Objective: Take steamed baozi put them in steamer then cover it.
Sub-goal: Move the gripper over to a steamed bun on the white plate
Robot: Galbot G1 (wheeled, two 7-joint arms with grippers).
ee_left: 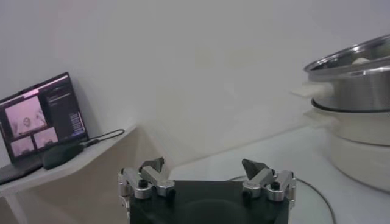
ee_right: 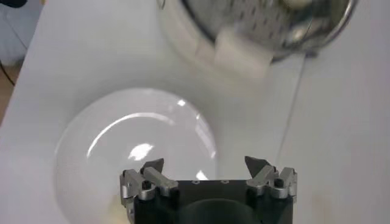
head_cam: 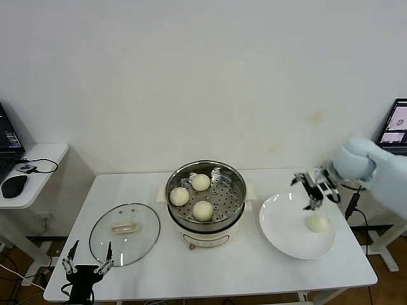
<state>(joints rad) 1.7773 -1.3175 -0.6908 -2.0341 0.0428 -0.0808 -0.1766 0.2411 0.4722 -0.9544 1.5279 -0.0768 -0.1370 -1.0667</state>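
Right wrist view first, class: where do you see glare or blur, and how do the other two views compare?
Right wrist view: bright glare patches on the round white plate; the shiny stainless-steel steamer looks smeared. Left wrist view: steamer rim soft, the open left gripper sharp. Head view: even light, faint reflections on the clear glass lid.

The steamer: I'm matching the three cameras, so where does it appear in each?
Head view: the steamer sits mid-table, holding three buns.
Left wrist view: at the right edge, seen side-on.
Right wrist view: along the top edge, beyond the white plate.
Shared landmark: its cream side handle.
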